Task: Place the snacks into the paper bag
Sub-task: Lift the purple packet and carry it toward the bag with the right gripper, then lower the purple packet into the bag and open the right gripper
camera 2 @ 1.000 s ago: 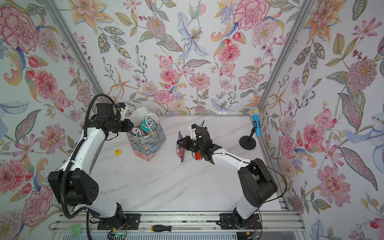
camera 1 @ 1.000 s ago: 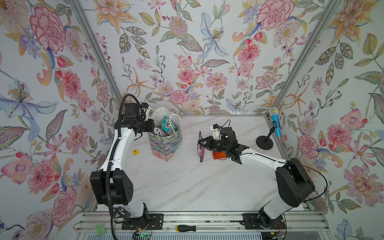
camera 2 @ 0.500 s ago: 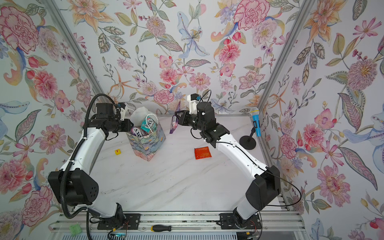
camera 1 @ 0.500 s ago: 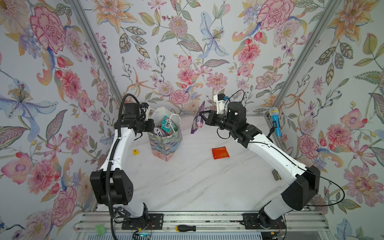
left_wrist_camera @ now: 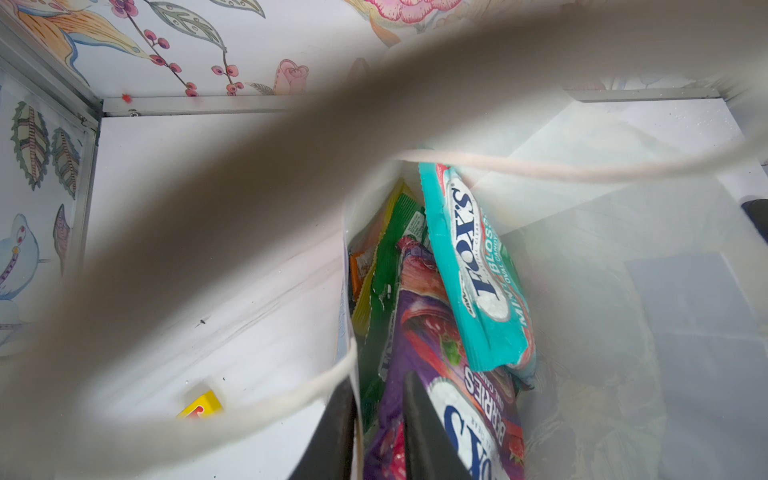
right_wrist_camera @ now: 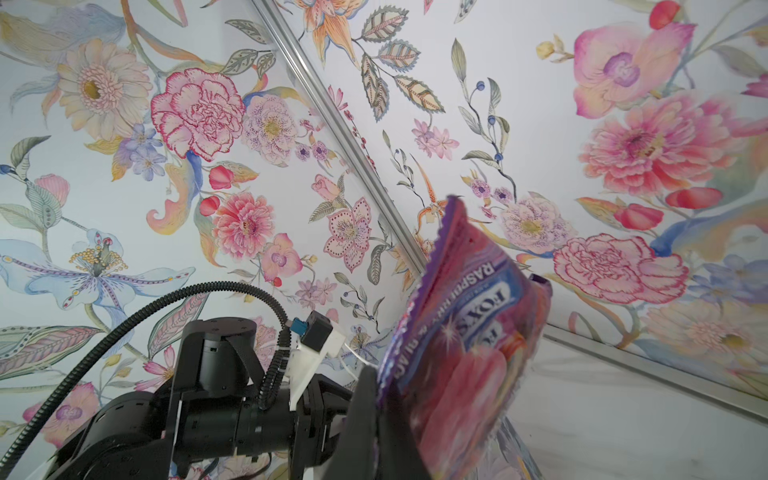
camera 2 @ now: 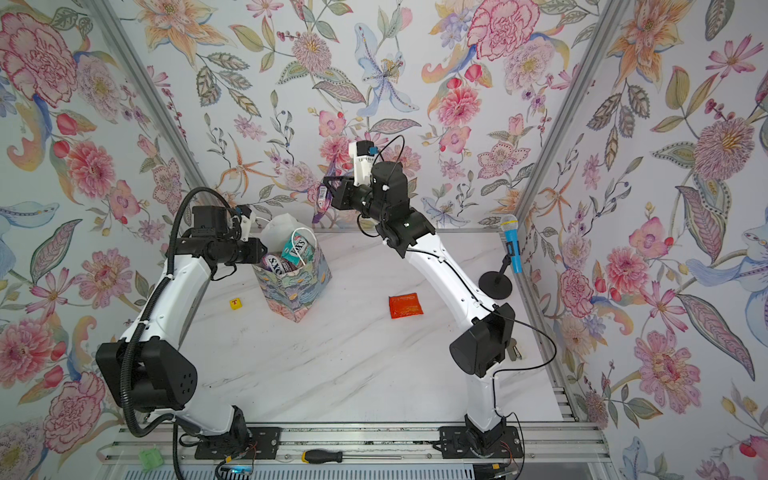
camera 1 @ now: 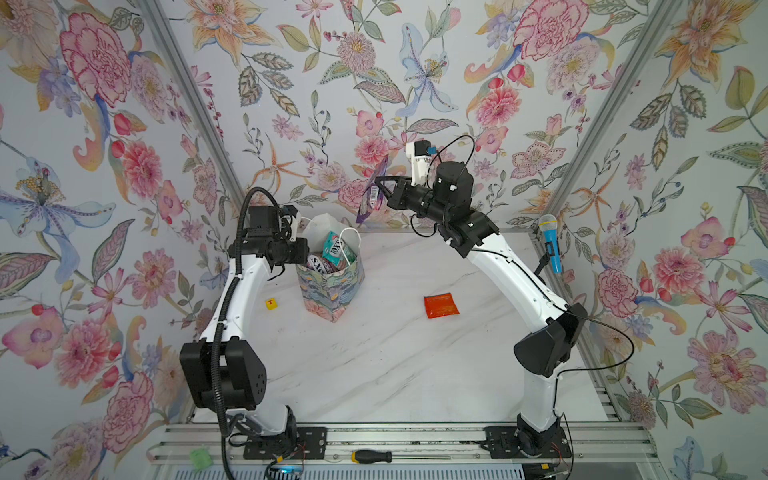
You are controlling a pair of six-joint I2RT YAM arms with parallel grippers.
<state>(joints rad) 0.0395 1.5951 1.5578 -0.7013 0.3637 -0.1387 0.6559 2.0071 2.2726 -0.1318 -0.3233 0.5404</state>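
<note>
The paper bag [camera 1: 332,291] [camera 2: 293,295] stands upright at the table's left middle. A teal FOX'S pouch [camera 1: 338,249] [left_wrist_camera: 469,257] and a purple one [camera 2: 274,264] [left_wrist_camera: 457,374] stick out of it, with green and yellow snacks behind. My left gripper [camera 1: 305,253] [left_wrist_camera: 376,436] is shut on the bag's left wall [left_wrist_camera: 347,291], one finger outside and one inside. My right gripper [camera 1: 376,191] [right_wrist_camera: 376,395] is shut on a purple FOX'S pouch [camera 1: 371,208] [right_wrist_camera: 469,316], held high above the table, right of and behind the bag's mouth. A small orange-red packet [camera 1: 441,305] [camera 2: 405,305] lies flat on the table.
A small yellow cube [camera 1: 271,304] [left_wrist_camera: 201,405] lies left of the bag. A blue microphone [camera 1: 550,245] on a black stand is at the back right. A screwdriver [camera 1: 372,456] lies on the front rail. Floral walls close in three sides.
My right arm lifted the purple pouch off the table, up and leftward toward the bag. The orange-red packet stayed on the table. The left arm has not moved.
</note>
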